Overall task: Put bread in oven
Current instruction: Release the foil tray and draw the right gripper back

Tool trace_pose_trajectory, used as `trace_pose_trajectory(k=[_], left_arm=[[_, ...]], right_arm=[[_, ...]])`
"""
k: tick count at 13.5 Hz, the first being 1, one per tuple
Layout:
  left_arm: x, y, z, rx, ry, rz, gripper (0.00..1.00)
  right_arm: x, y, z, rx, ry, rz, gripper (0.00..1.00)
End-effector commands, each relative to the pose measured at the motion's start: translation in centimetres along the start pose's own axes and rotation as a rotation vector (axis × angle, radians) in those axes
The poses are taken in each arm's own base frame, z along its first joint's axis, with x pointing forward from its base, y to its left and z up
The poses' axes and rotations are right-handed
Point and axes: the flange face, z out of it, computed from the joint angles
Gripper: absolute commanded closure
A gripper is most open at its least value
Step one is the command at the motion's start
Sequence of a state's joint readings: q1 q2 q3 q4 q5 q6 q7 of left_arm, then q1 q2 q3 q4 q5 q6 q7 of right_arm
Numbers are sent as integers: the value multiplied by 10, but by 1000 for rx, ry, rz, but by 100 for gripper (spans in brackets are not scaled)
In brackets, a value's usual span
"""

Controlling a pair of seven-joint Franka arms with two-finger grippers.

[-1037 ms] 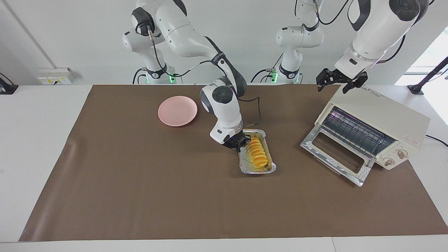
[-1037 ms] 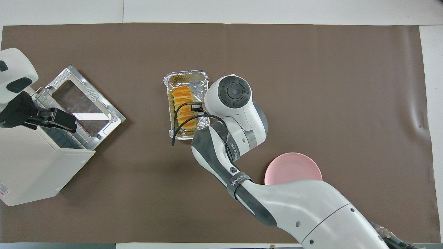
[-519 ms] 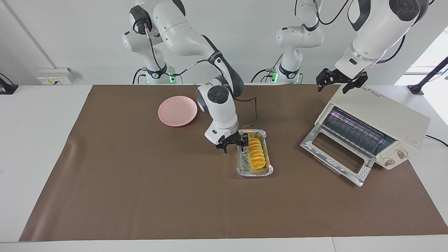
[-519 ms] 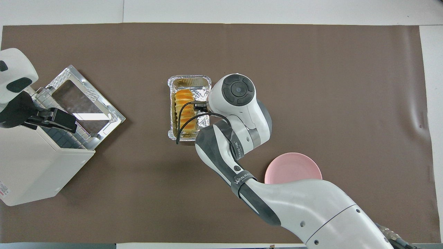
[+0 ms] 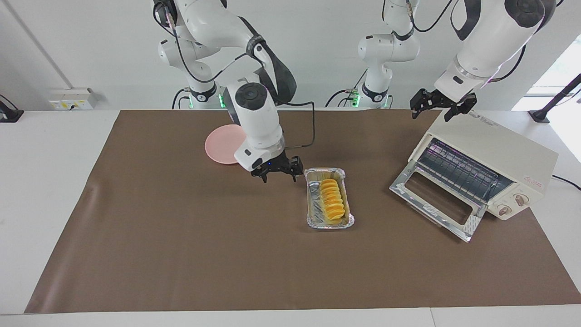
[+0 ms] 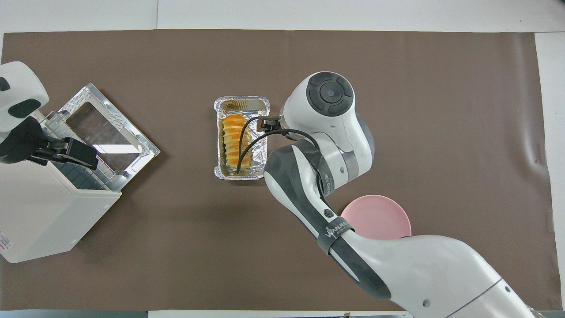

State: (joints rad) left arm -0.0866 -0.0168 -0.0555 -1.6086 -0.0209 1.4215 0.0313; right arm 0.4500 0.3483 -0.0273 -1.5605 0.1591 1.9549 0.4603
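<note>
On the brown table mat [image 5: 181,254], the round pink plate [image 5: 222,144] lies nearest the right arm's end, partly hidden by that arm's wrist. Just beside it hangs the right gripper [image 5: 278,174], raised over bare mat; its two dark fingers [image 5: 264,175] are spread apart and pinch nothing. The silver foil tray [image 5: 313,222] sits just past those fingers toward the left arm's end, apart from them. In the tray lies the bread [image 5: 332,205], a golden ridged loaf lying lengthwise, its nearer end close to the spread fingertips but not touching them; in the overhead view the bread [image 6: 234,141] is crossed by a black cable from the wrist. Farther toward the left arm's end stands the cream-white toaster oven [image 5: 494,168], its glass door [image 5: 438,200] dropped flat and open, its wire rack [image 5: 458,170] bare, well apart from the tray. The left gripper [image 5: 438,105] hangs over the oven's top edge, fingers apart, gripping nothing; this arm waits.
</note>
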Motion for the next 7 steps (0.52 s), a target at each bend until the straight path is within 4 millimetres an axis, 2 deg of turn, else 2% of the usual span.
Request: trace_pose_trajectory(k=[1, 3, 6, 7], left_arm=[[-5, -3, -1, 16, 16, 2, 0], [-5, -2, -1, 18, 16, 4, 0], [-6, -2, -2, 16, 18, 2, 0], [-6, -3, -2, 18, 18, 2, 0]], right_arm=[[-13, 70, -36, -35, -29, -24, 0], [-17, 125, -59, -41, -34, -87, 0], [-26, 195, -87, -74, -87, -130, 0], [-31, 212, -99, -79, -85, -141, 0]])
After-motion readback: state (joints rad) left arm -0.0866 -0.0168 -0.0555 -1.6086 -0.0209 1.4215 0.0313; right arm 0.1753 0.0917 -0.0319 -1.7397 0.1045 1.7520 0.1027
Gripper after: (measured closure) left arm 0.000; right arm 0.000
